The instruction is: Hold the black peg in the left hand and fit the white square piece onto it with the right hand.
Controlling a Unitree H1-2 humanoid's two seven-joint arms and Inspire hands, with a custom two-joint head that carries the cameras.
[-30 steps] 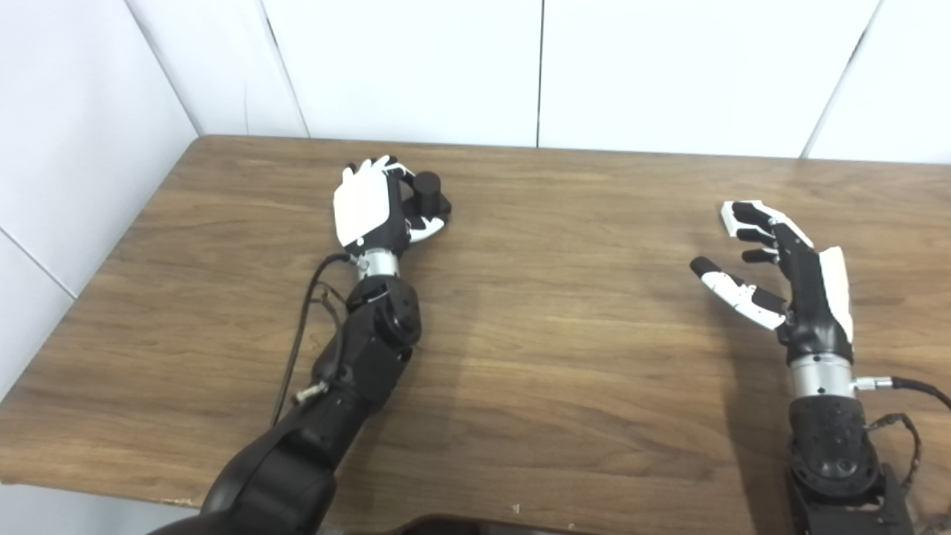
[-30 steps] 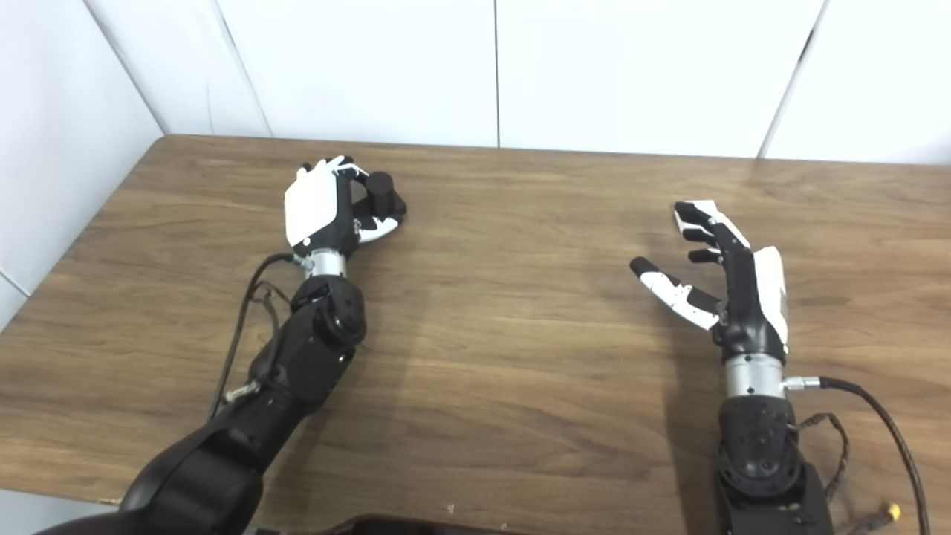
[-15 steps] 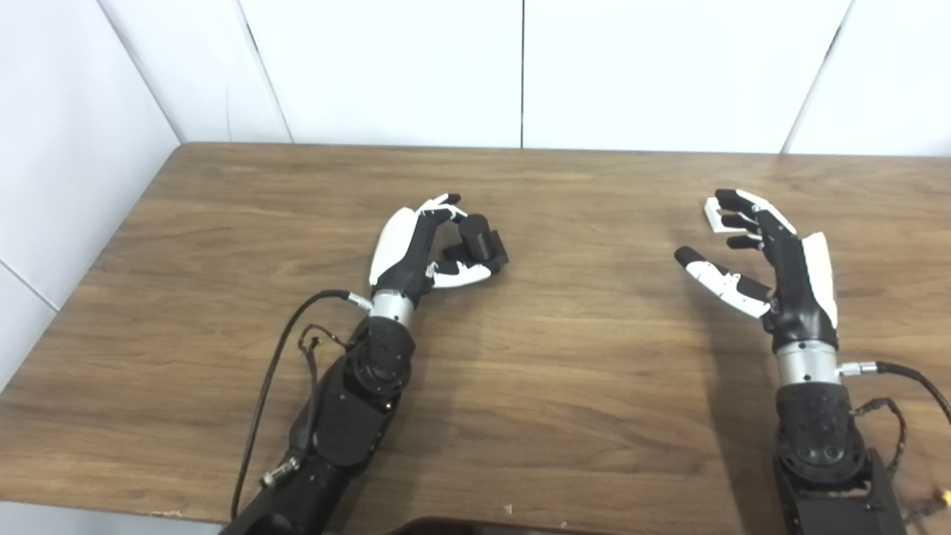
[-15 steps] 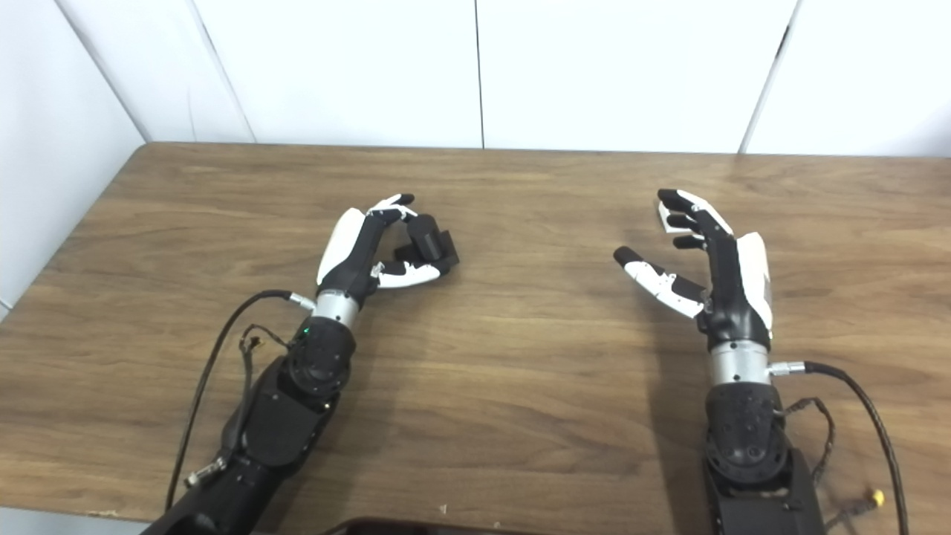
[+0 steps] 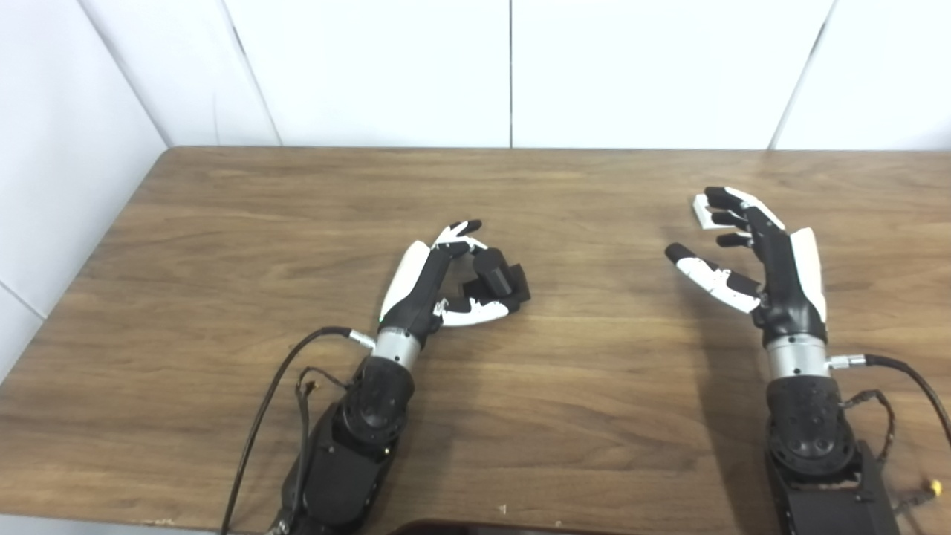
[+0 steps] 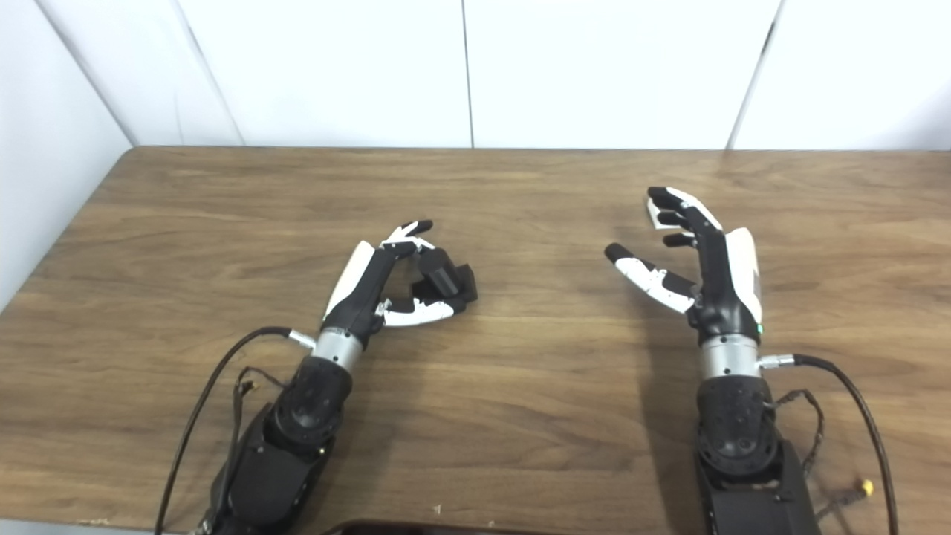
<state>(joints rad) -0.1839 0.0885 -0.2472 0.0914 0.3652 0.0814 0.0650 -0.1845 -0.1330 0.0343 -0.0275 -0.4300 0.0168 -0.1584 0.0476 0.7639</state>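
With the black peg point(image 5: 496, 273) already clamped between the thumb and curled fingers of your left hand point(image 5: 438, 286), the step in hand is getting the white square piece into the right hand point(image 5: 758, 253), and that's where you're short: the right hand's fingers are spread apart and look like they grip nothing. There's a small white flat shape at its fingertips point(image 5: 702, 213), far side of the hand; I can't tell whether that's the white square piece or just finger shell, so check before you close. The peg sits tilted, leaning toward the left rather than upright, low over the wooden table point(image 5: 579, 386) near its middle. Keep the left grip low on the base so the top of the peg stays exposed for the fit. Rotate the left wrist so the peg's free end faces the right hand, then hold it dead steady. Pinch the piece by its edges, not over any hole, so nothing blocks the peg. The hands are well apart, so close that gap slowly, square up first, then push
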